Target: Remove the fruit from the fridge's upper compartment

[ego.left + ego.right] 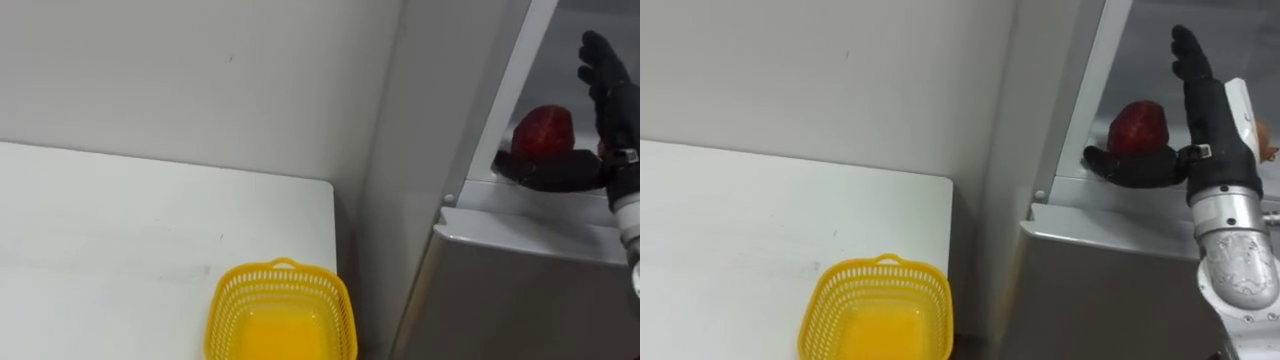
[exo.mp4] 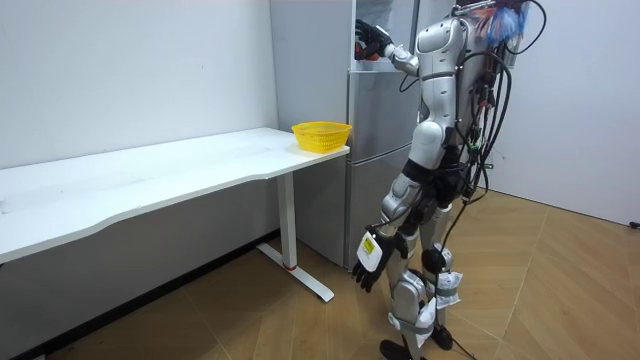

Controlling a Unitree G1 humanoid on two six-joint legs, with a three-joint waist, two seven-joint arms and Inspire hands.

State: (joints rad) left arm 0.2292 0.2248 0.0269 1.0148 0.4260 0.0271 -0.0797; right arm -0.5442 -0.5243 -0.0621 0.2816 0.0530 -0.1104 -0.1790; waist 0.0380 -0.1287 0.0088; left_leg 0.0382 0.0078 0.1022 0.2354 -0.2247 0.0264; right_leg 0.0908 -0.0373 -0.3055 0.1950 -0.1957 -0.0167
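Reaching: your right robot hand [image 1: 1205,120] was spread wide in the upper compartment of the fridge [image 1: 1090,275], thumb just below the red fruit [image 1: 1138,128] there.
Hanging: your left robot hand [image 2: 370,262] was relaxed at your side.

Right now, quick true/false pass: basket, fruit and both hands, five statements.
1. The yellow basket is empty. True.
2. The right hand is curled tight round the red fruit. False: its fingers stand straight and upright beside the fruit, and the thumb stretches out below it.
3. The red fruit lies in the basket. False: it sits in the upper fridge compartment.
4. The left hand hangs down by the robot's leg. True.
5. The basket stands on the floor. False: it stands on the white table, at the end beside the fridge.
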